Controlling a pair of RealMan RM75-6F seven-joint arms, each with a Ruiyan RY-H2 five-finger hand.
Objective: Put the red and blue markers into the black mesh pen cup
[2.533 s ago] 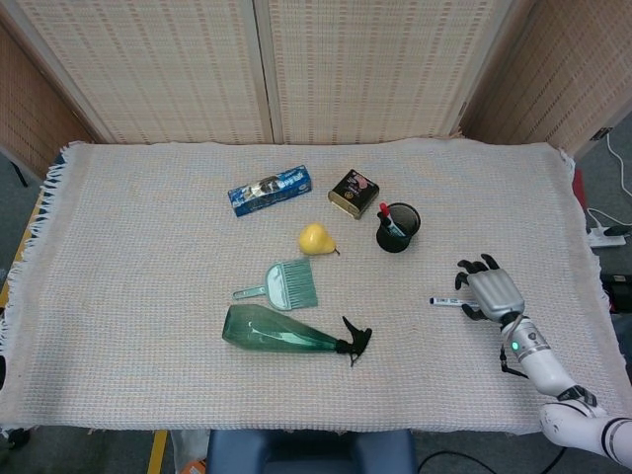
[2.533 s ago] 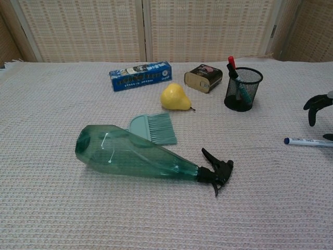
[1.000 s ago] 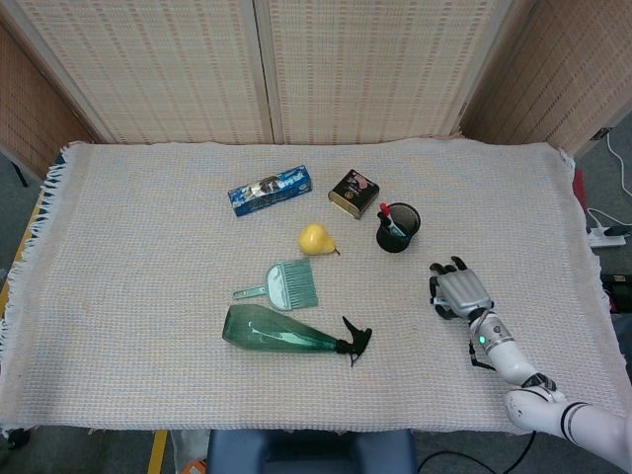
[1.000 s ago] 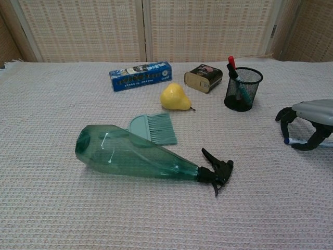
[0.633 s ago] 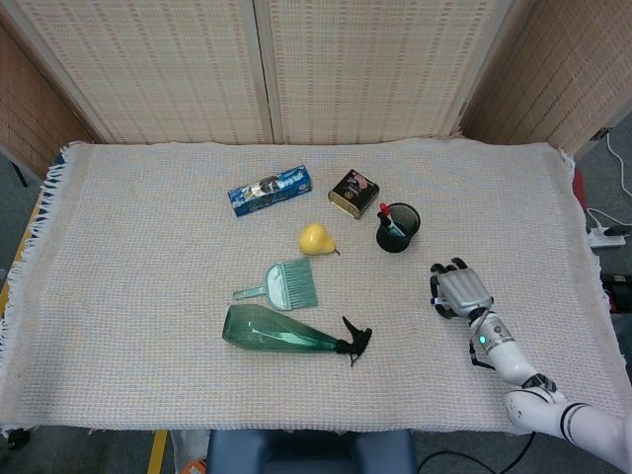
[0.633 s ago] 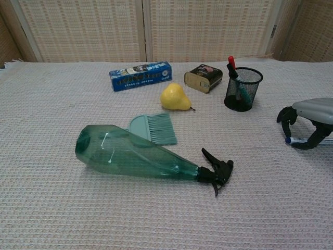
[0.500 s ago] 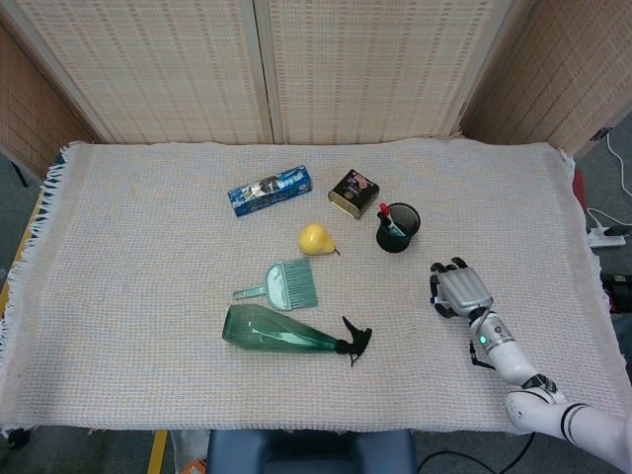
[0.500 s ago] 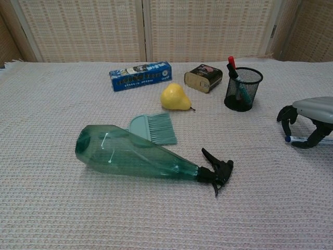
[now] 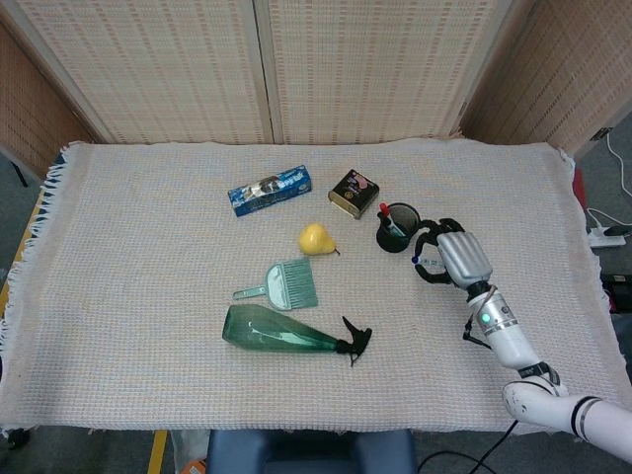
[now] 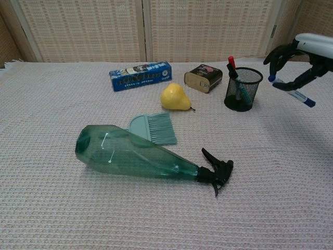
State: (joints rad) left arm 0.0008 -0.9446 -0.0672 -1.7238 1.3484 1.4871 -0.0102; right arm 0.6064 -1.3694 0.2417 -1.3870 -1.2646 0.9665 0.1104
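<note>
The black mesh pen cup [image 9: 398, 227] [image 10: 242, 89] stands right of centre with the red marker [image 9: 386, 214] [image 10: 231, 64] upright inside it. My right hand [image 9: 453, 259] [image 10: 308, 54] is raised in the air just right of the cup and grips the blue marker [image 10: 291, 91], which slants down to the right; its blue tip [image 9: 416, 260] pokes out on the cup side. My left hand appears in neither view.
A yellow pear [image 9: 314, 239], a teal brush [image 9: 283, 284] and a green spray bottle [image 9: 288, 335] lie left of the cup. A dark tin [image 9: 354, 192] and a blue box [image 9: 270, 190] sit behind. The woven cloth [image 9: 148, 296] covers the table.
My right hand closed over the blue marker on the cloth, lifted it, and carried it up and toward the pen cup. Other objects have not moved.
</note>
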